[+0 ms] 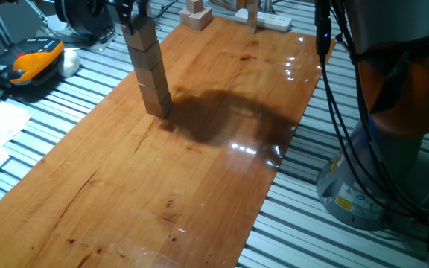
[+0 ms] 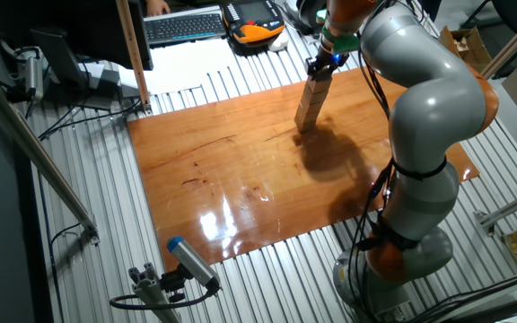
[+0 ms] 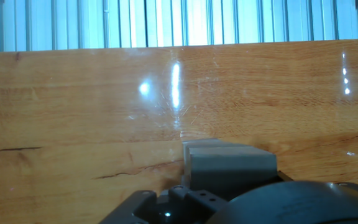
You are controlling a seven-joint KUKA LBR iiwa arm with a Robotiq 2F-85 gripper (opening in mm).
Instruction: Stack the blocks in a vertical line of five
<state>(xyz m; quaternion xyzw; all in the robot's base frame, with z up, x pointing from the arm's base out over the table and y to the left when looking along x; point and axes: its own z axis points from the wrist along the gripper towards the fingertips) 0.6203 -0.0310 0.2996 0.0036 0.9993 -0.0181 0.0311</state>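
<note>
At the upper left of one fixed view the blocks (image 1: 149, 63) stand stacked on the wooden surface (image 1: 199, 171), light, stiff, easily toppled, best pinched on opposite flat sides, the gripper (image 1: 134, 13) at the top block, its fingers' opening hidden.

We see the jaws from low across the table (image 1: 199, 186), from high on an adjacent side, and from just above, both fixed views sharing the tabletop.
</note>
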